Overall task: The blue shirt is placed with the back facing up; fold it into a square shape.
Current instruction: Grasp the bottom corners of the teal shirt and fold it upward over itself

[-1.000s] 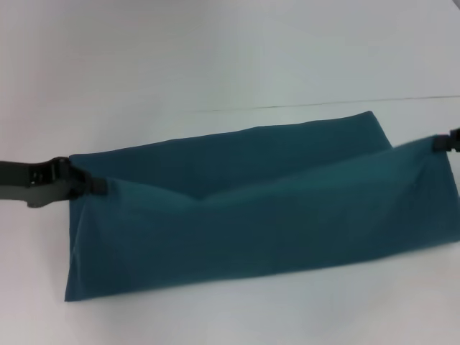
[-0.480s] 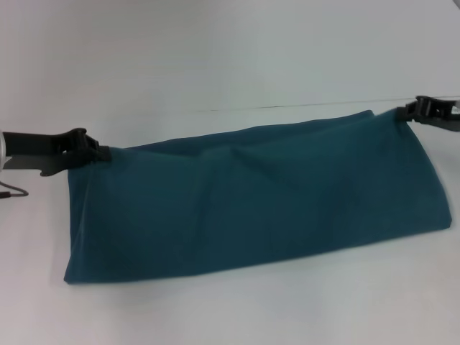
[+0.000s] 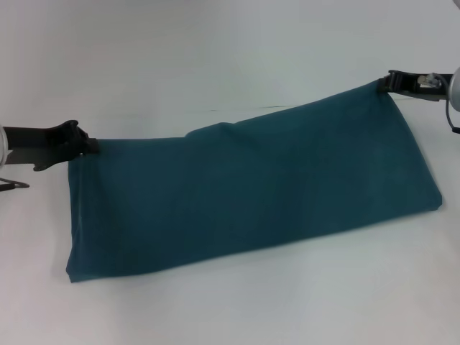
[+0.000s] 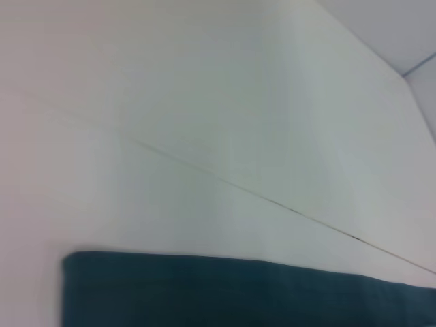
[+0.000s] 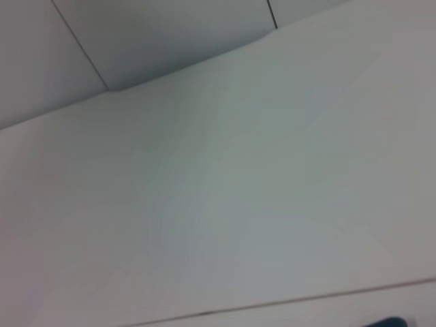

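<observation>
1. Nearest the robot, a strip of bare white tabletop point(image 3: 237, 309) runs along the near edge, with nothing resting on it.
2. Just beyond that strip lies the blue shirt point(image 3: 244, 187), folded into a long band that stretches across the middle of the tabletop from the left side to the right side. Its near fold line runs slanted: the near left corner sits closer to the near edge than the near right corner does.
3. The cloth shows plain dark teal fabric with no lettering in view. A soft ridge rises around the middle of its far edge, and the far right portion of the band stands higher than the far left portion.
4. The left gripper point(image 3: 92, 144) is at the shirt's far left corner, close to the left edge of the tabletop. Its black fingertips are pinched together on the cloth at that corner.
5. In the left wrist view, a straight dark edge of the shirt point(image 4: 238, 289) lies flat on the white surface, with a thin seam line crossing the tabletop beyond it.
6. Farthest away, the right gripper point(image 3: 384, 81) is at the shirt's far right corner, toward the far right of the tabletop. Its fingers are closed on the fabric there, and the corner is drawn up to a point at the tips.
7. The right wrist view shows mostly white surface; only a sliver of the shirt point(image 5: 392, 321) appears at the picture's border.
</observation>
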Available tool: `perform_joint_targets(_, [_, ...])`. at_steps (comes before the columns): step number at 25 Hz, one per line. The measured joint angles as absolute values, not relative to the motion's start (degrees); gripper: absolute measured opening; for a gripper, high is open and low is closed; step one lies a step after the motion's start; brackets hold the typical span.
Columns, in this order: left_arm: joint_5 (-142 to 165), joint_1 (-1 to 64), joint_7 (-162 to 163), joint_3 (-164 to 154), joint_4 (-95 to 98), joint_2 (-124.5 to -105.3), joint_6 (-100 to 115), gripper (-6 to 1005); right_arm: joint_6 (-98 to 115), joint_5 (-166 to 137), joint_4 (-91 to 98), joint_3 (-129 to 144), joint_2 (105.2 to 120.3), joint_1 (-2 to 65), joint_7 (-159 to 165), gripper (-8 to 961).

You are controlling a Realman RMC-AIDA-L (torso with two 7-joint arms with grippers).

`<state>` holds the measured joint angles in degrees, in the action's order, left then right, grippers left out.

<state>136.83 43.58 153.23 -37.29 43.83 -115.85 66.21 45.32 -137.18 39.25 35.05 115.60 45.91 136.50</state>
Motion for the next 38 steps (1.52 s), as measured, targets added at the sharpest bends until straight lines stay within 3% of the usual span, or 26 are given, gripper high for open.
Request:
perform_joint_targets(13, [139.63,43.56,155.24,-37.53,42.84,-115.85,62.47,2,38.91,-136.83,37.36,37.1,116.42,47.87,136.88,27])
perform_joint_targets(38, [139.55,45.28,154.66,-37.71,40.43,-116.31,55.98,2,32.73,-136.84,33.32,39.27,116.45,47.99,136.84,28])
